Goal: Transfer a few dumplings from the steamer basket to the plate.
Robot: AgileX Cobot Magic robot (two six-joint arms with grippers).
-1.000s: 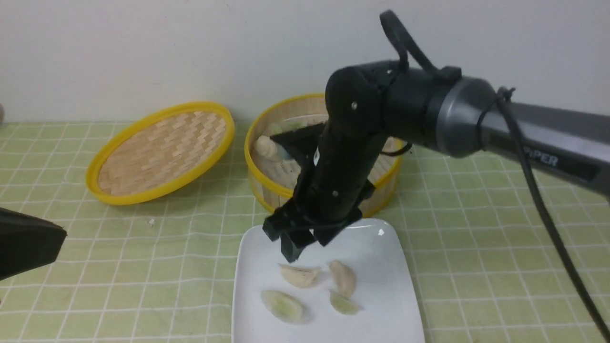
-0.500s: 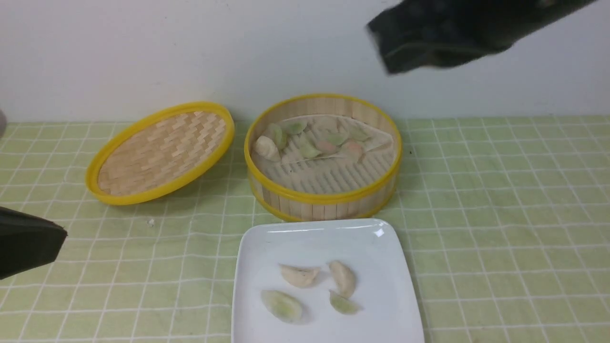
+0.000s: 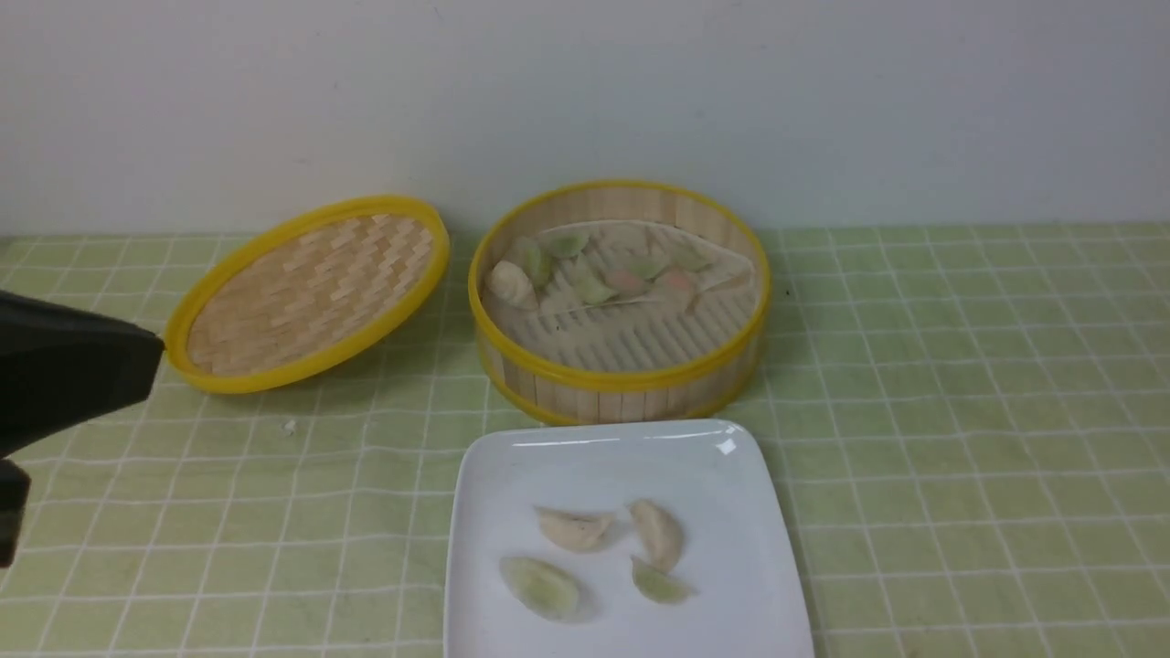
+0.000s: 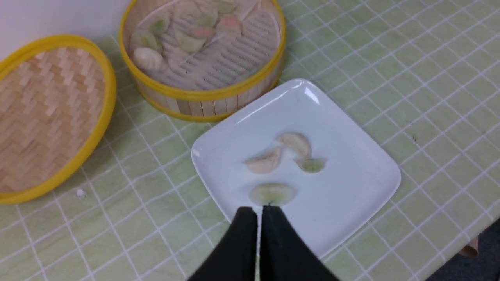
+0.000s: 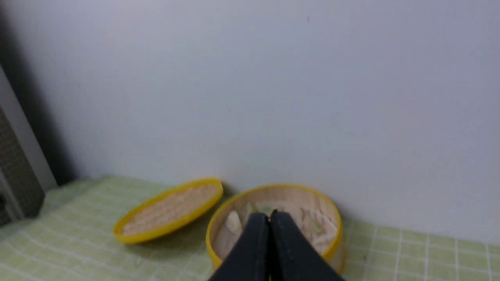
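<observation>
The steamer basket [image 3: 622, 376] stands at the back centre with several pale green, pinkish and whitish dumplings [image 3: 594, 291] on its liner. In front of it lies the white plate [image 3: 731, 512], carrying two pale green dumplings [image 3: 541, 587] [image 3: 660, 583] and two beige ones [image 3: 574, 528]. My left gripper [image 3: 151, 366] hovers at the left edge, shut and empty. In the left wrist view its tips [image 4: 258, 210] sit just short of a green dumpling [image 4: 272, 193] on the plate [image 4: 351, 183]. My right gripper [image 5: 268, 215] is out of the front view, shut and empty, high and pointing toward the basket [image 5: 338, 230].
The shallow woven lid [image 3: 311, 292] leans on the green checked cloth, left of the basket. A white wall runs close behind both. The table's edge [image 4: 480, 242] shows beyond the plate's front side. A grey object [image 5: 15, 183] stands at the far left.
My right arm has lifted off the plate and gone up out of the front view, and its jaws have closed. My left gripper has risen slightly and edged inward.
</observation>
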